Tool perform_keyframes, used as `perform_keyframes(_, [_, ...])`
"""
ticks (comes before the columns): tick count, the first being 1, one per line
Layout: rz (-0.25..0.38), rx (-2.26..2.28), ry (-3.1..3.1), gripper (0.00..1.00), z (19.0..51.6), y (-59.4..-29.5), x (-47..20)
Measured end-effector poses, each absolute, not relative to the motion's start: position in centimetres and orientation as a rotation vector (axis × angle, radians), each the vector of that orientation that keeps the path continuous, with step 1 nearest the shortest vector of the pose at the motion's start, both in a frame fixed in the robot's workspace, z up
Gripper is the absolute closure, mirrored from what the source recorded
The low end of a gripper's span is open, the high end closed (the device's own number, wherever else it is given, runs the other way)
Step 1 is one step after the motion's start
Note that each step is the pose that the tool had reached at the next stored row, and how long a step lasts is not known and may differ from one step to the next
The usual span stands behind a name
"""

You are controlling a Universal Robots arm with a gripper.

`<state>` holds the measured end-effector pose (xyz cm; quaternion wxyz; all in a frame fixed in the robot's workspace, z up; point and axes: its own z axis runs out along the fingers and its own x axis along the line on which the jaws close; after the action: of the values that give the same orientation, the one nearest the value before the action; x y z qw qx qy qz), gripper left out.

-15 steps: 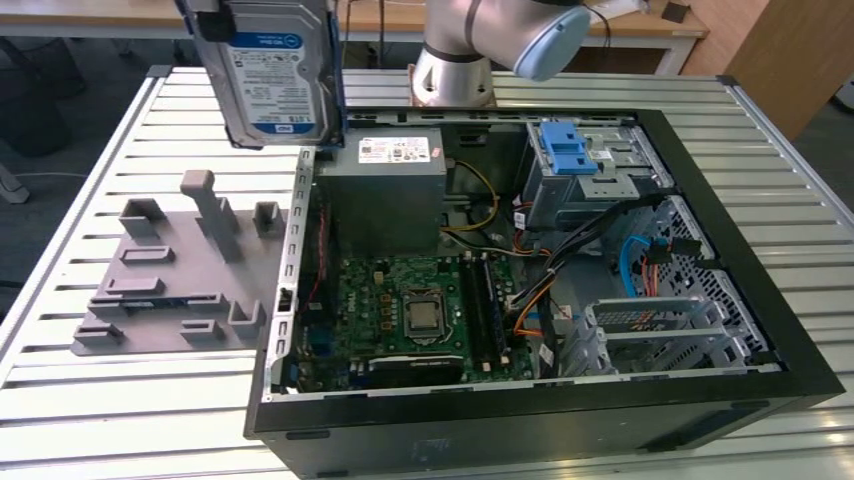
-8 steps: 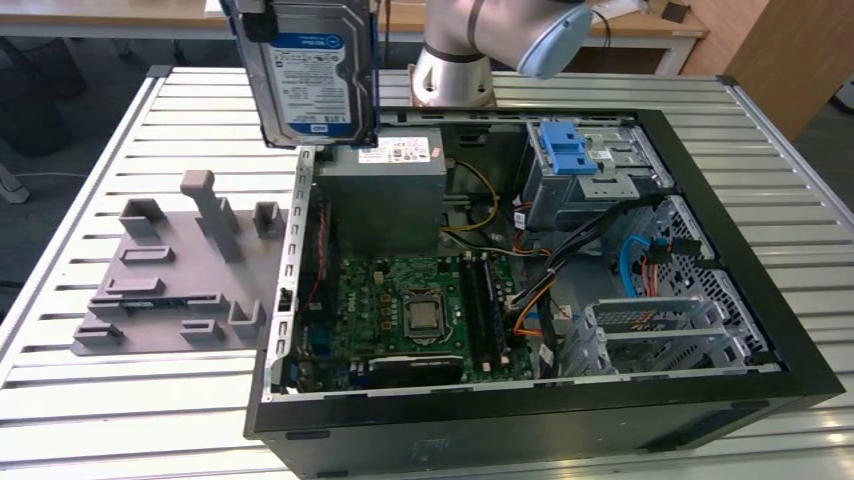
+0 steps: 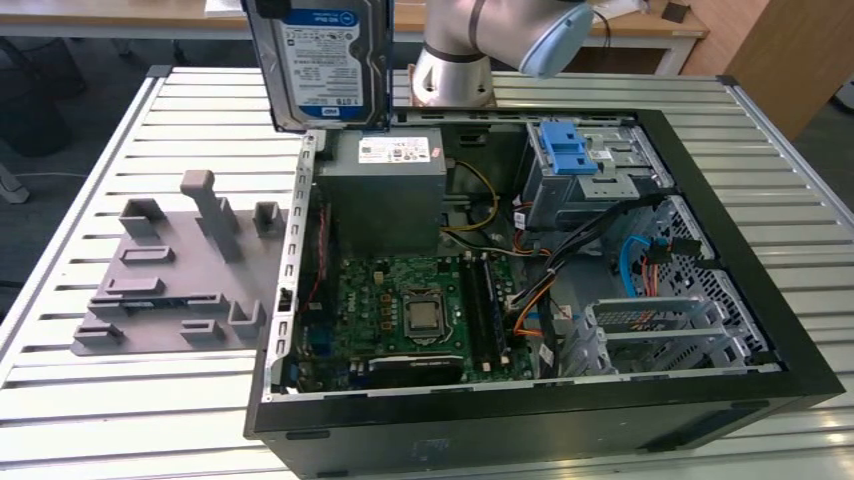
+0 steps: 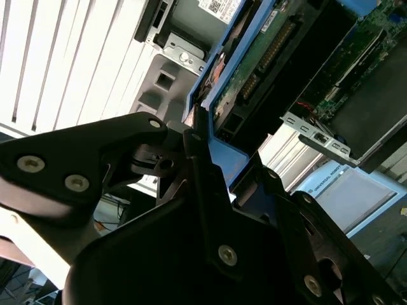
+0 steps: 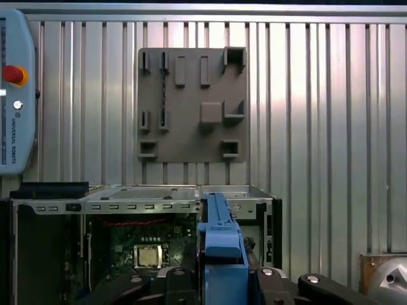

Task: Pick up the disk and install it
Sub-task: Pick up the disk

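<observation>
At the upper left of the exterior view, the flat silver disk with a blue plastic bracket hangs upright over the open black computer case. In the second wrist view the black claw is clamped on its bracket. I think it needs a steady, vertical hold.

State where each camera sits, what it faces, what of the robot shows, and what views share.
Exterior view: stands apart, raised, looks down into the open computer case; the arm shows.
Second wrist view: at the wrist, looks along the gripper, shut on the disk.
First wrist view: at the wrist, looks past the disk at the grey fixture plate; gripper shows.
Shared: all three show the disk and the case.
</observation>
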<state>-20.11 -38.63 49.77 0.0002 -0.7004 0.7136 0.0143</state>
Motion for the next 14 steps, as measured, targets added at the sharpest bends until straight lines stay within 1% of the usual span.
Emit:
perform_keyframes(2, [0.045, -2.2, 2.241, 0.64, 49.8, -39.0, -20.1])
perform_keyframes(14, [0.045, -2.2, 2.241, 0.64, 49.4, -43.3, -19.9])
